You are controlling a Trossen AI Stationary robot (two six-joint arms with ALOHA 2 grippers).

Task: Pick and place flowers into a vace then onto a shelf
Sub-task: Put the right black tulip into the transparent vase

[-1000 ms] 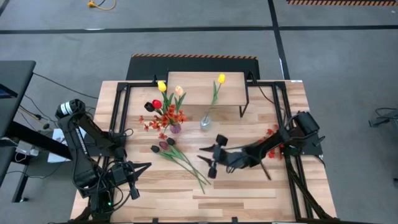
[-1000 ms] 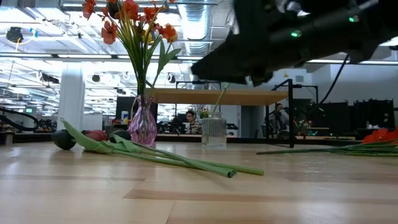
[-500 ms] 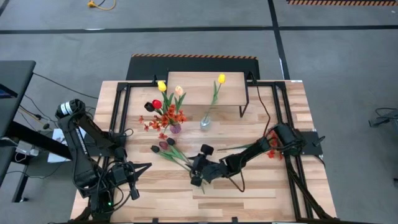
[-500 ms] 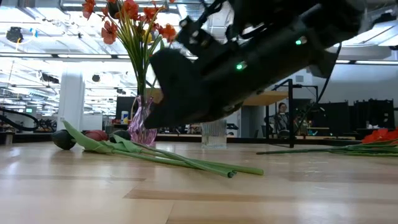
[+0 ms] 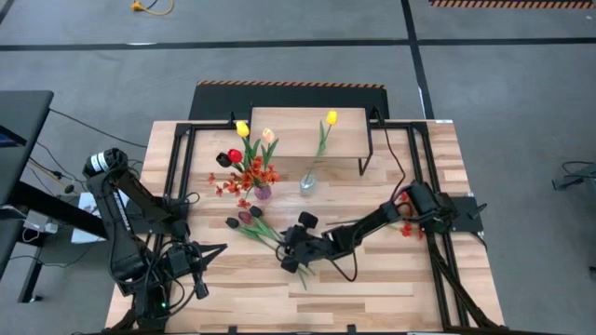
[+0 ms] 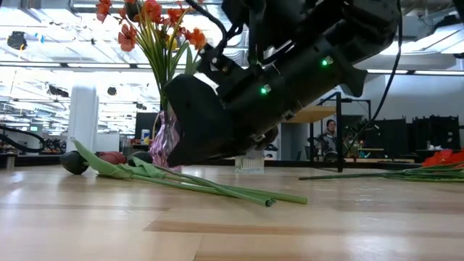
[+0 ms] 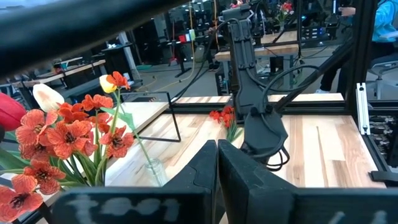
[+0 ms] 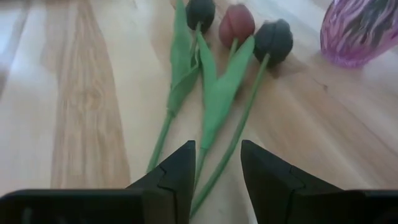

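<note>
On the desk (image 5: 391, 279) mid-front, three loose tulips (image 8: 230, 93) lie flat w/ dark and maroon heads toward the pink vase (image 5: 264, 193), stems running toward the front edge. Right end effector (image 5: 294, 251) is low over those stems; wrist view shows its fingers (image 8: 180, 171) spread w/ a narrow gap, straddling the stems, pinching nothing yet.

Progress, judged from the layout: partway.
- Pink vase already holds a full bunch (image 5: 244, 163): yellow, red, cream tulips + orange-red sprays. It stands on the desk just in front of the shelf (image 5: 307, 130), not on it.
- Clear glass vase (image 5: 307, 184) holds one yellow tulip (image 5: 331, 118), also on the desk by the shelf's front edge.
- Left to do: the three loose tulips, plus a red-orange spray (image 6: 442, 161) lying near the right arm's base; then both vases onto the shelf. Shelf top carries no vase.

Left end effector (image 7: 216, 168) is parked at the front-left corner, fingers pressed together, empty.

In the way: the three stems lie close together and overlap, so taking just one looks fiddly. Pink vase sits near the tulip heads, so a lift that sweeps that way could knock it. Black frame rails (image 5: 182, 167) border the desk. Beyond the desk, low view shows a person seated far off in the room, clear of the work.
</note>
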